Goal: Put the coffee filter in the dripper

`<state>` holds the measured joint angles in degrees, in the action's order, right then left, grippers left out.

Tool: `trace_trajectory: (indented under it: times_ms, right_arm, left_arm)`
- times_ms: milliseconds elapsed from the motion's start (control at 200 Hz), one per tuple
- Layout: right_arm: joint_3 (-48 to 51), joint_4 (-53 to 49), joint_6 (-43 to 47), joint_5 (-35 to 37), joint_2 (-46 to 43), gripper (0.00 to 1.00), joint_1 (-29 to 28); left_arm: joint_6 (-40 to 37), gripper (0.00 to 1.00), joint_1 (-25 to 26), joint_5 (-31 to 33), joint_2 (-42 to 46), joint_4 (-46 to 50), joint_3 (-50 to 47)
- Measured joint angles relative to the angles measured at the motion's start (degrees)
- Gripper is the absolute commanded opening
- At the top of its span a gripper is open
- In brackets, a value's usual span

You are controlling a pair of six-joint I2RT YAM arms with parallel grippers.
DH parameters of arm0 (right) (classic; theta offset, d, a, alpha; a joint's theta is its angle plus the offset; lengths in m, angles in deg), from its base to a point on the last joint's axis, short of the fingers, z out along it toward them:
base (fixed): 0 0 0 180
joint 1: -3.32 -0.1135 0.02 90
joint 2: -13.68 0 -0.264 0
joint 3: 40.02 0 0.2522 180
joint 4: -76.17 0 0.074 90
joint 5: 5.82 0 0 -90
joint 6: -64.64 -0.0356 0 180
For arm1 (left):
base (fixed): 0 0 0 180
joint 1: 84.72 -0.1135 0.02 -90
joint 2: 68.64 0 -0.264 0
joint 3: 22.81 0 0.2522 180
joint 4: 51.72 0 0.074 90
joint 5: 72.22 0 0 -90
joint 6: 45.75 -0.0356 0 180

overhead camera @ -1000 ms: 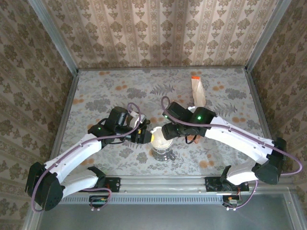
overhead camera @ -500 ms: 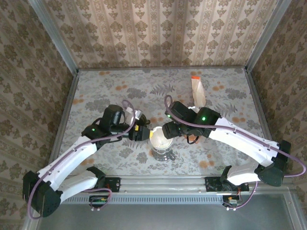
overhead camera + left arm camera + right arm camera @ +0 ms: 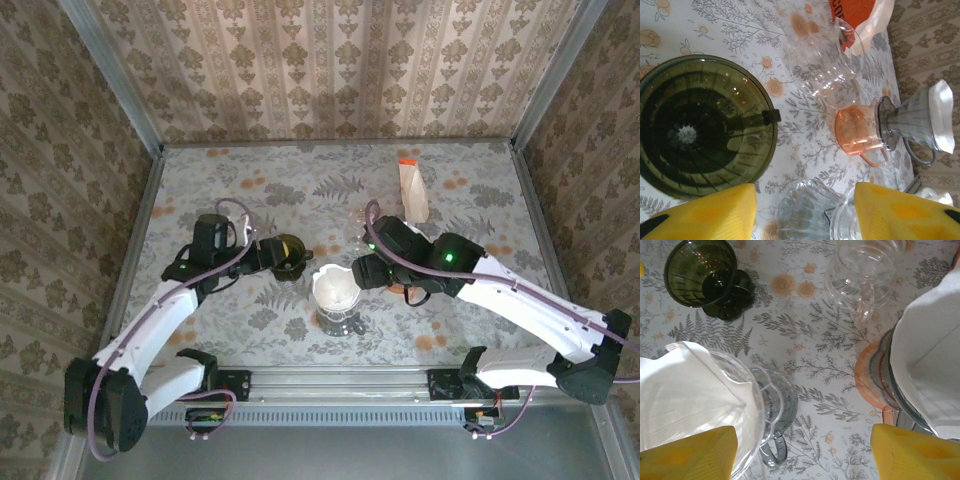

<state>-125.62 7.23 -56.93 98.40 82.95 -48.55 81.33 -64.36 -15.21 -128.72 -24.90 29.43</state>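
Filter looks seated, right claw is closest

The white filter is seen inside the clear dripper, lower centre of the top view. It lies just left of the right claw, which is spread wide and empty. The left claw, also wide and empty, is moving past the green dripper.

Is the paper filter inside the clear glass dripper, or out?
In: the white filter lines the clear dripper, its paper sitting inside the rim.
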Motion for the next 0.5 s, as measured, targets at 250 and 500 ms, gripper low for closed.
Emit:
trace_trajectory:
  times_ms: [250,500]
  right_arm:
    - [3.9,1.5,-0.8,1.1,-5.4,0.72,1.3]
    - [8.6,1.9,-1.8,1.8,-12.7,0.72,2.2]
  left_arm:
    - [-2.6,0.57,2.6,1.1,-16.4,-3.3,15.4]
    - [-8.6,0.56,4.9,-1.2,-35.0,-3.0,31.4]
